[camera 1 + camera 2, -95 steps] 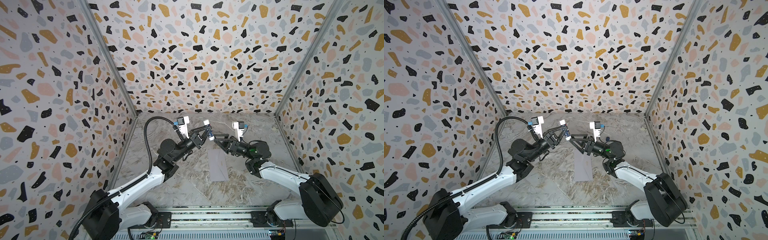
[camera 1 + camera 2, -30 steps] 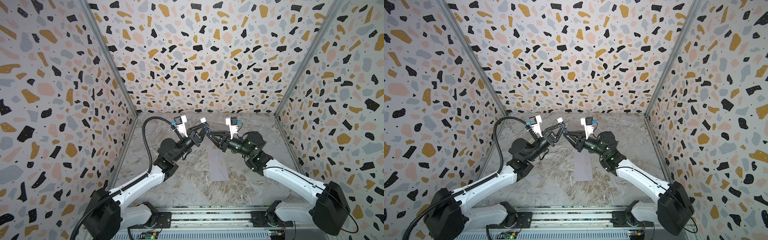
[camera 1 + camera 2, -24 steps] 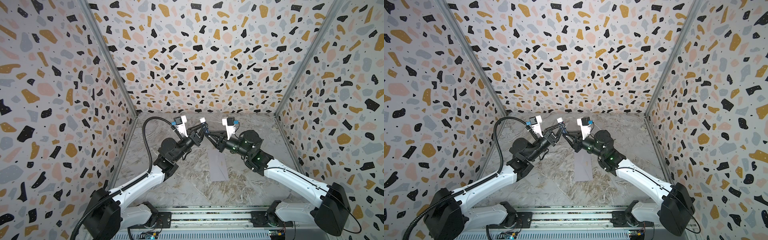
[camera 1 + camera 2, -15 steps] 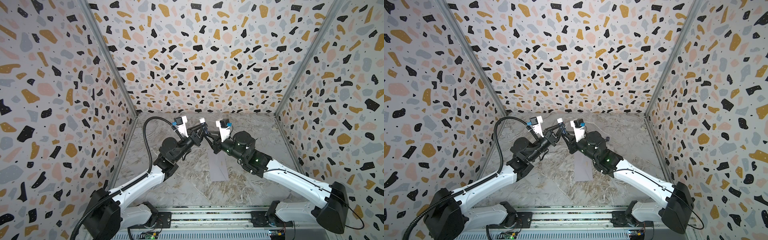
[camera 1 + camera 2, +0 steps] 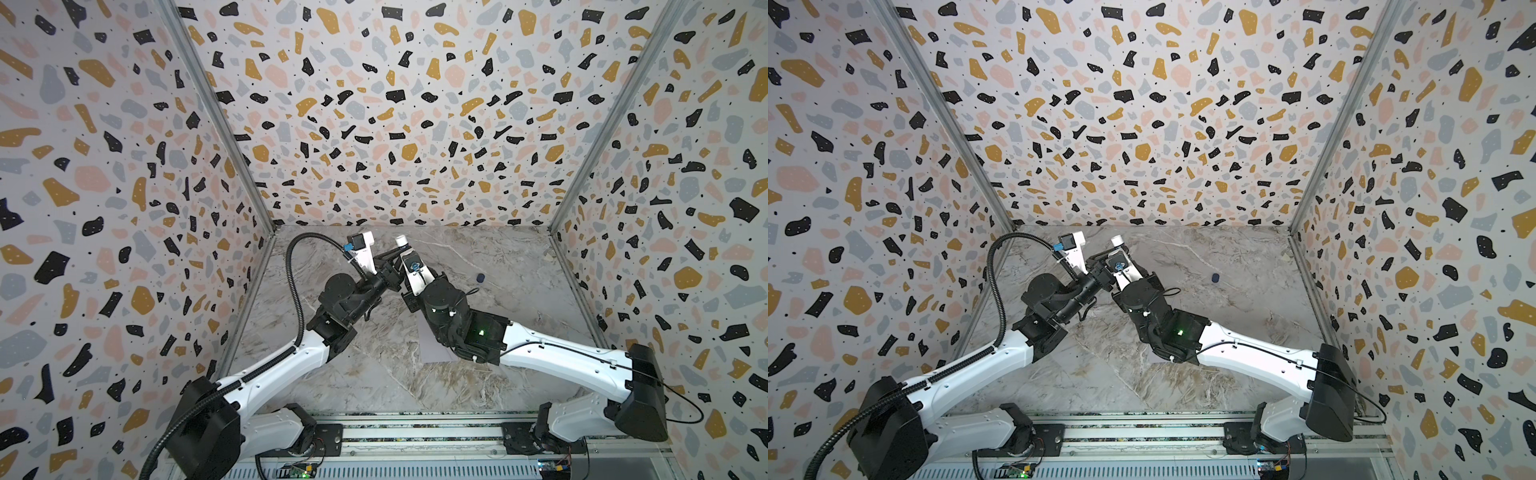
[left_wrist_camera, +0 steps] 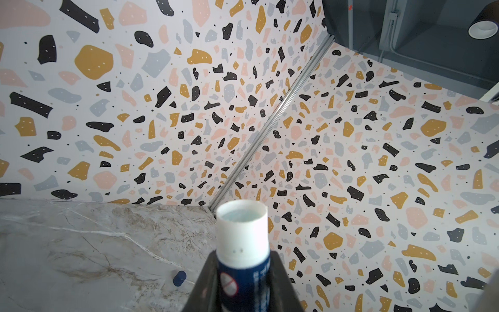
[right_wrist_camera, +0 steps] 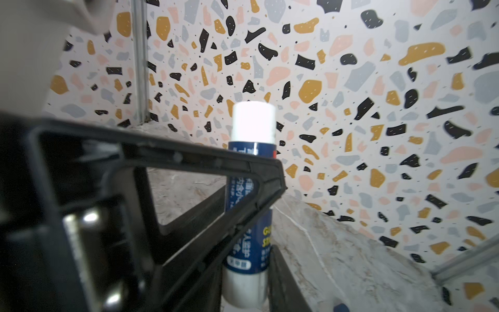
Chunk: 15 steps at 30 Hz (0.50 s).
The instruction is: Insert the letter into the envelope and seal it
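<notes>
Sealing seems in hand: the left pincer (image 6: 241,272) is clamped round the uncapped glue stick (image 6: 242,237), and the right pincer (image 7: 245,281) is clamped on its white base, above the table (image 5: 519,291). The envelope (image 5: 430,349) lies flat under the right arm, with the letter unseen. Next, the glue probably needs winding out and wiping along the flap.

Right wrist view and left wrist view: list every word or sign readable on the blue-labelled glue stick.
"GL" and "ST", yellow, cut off, on the blue-labelled white plastic glue stick.
White Chinese characters on its label: too blurred to read.
Red barred-circle sign, left wrist view: white print beside it unreadable.
</notes>
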Each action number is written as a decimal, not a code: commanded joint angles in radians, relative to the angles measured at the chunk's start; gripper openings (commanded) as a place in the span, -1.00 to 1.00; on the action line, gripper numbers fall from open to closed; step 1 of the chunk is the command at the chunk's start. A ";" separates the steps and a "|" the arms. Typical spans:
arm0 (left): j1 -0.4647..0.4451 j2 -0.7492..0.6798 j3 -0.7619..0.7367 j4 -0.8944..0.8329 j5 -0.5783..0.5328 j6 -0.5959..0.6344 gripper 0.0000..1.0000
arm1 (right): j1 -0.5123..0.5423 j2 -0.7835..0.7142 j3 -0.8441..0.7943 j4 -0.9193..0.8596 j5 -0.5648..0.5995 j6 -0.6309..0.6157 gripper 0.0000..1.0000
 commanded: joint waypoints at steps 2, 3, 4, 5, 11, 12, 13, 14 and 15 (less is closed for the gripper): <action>-0.052 0.017 0.020 -0.037 0.106 0.025 -1.00 | 0.086 0.056 0.050 0.125 0.032 -0.191 -1.00; -0.052 0.017 0.020 -0.038 0.106 0.024 -1.00 | 0.090 0.063 0.051 0.132 0.042 -0.204 -1.00; -0.052 0.017 0.020 -0.038 0.107 0.024 -1.00 | 0.094 0.066 0.051 0.136 0.048 -0.212 -1.00; -0.052 0.017 0.020 -0.038 0.108 0.024 -1.00 | 0.096 0.070 0.051 0.137 0.050 -0.215 -1.00; -0.053 0.014 0.020 -0.037 0.109 0.025 -1.00 | 0.094 0.057 0.042 0.138 0.020 -0.193 -1.00; -0.053 0.013 0.020 -0.036 0.109 0.027 -1.00 | 0.091 0.048 0.037 0.136 0.002 -0.180 -1.00; -0.053 0.010 0.020 -0.035 0.111 0.027 -1.00 | 0.085 0.039 0.032 0.129 -0.020 -0.162 -1.00; -0.053 0.010 0.020 -0.032 0.113 0.028 -1.00 | 0.079 0.029 0.029 0.120 -0.045 -0.139 -1.00; -0.053 0.008 0.020 -0.029 0.116 0.030 -1.00 | 0.067 0.013 0.022 0.107 -0.080 -0.109 -1.00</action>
